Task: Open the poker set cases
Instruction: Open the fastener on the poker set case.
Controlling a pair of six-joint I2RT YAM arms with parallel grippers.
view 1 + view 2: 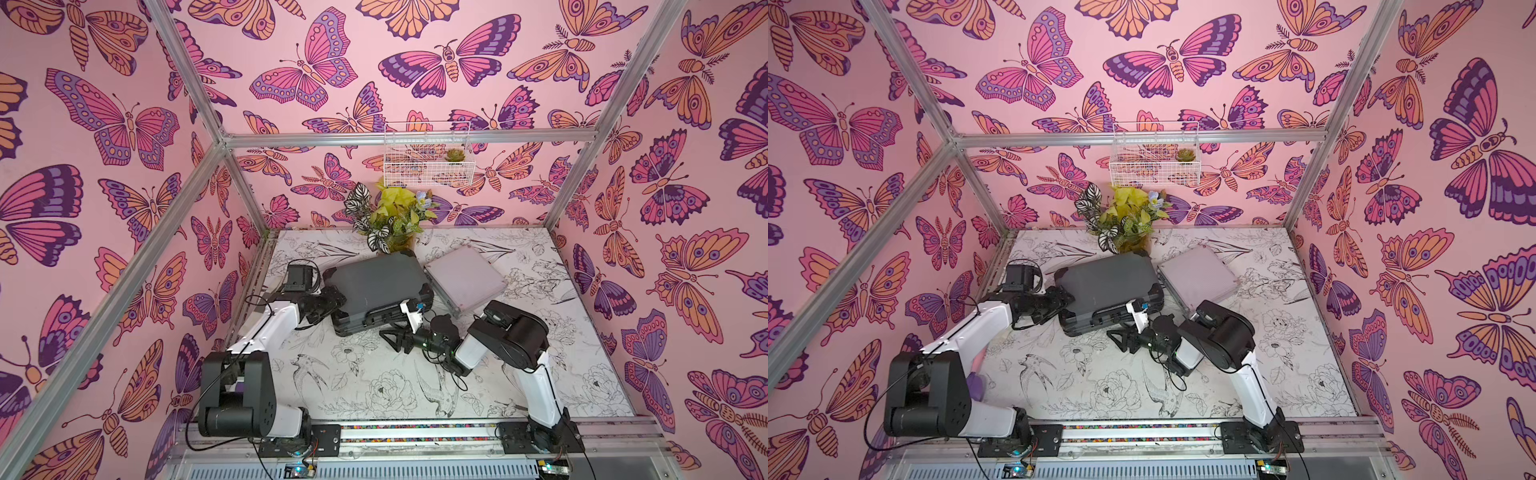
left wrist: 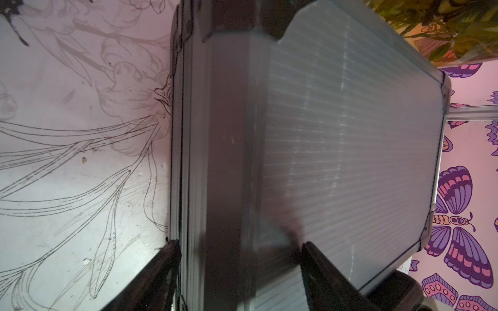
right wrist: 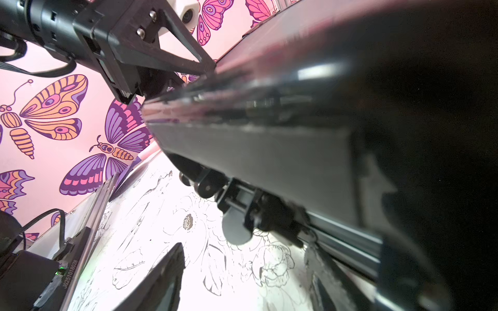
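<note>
Sideways lies the grey case (image 1: pixel 376 282), handle (image 1: pixel 380 312) facing front; left pincer (image 2: pixel 238 246) straddles its end; right pincer (image 1: pixel 395 332) gapes, empty; the pink case (image 1: pixel 465 282) shows in both top views only.

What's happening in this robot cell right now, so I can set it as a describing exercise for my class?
The dark grey ribbed poker case is being handled from two sides. The left tool straddles its left edge, while the right tool, jaws apart, sits at the front side by the handle. The case looks closed. The smaller silvery-pink case lies shut beside it, untouched.
</note>
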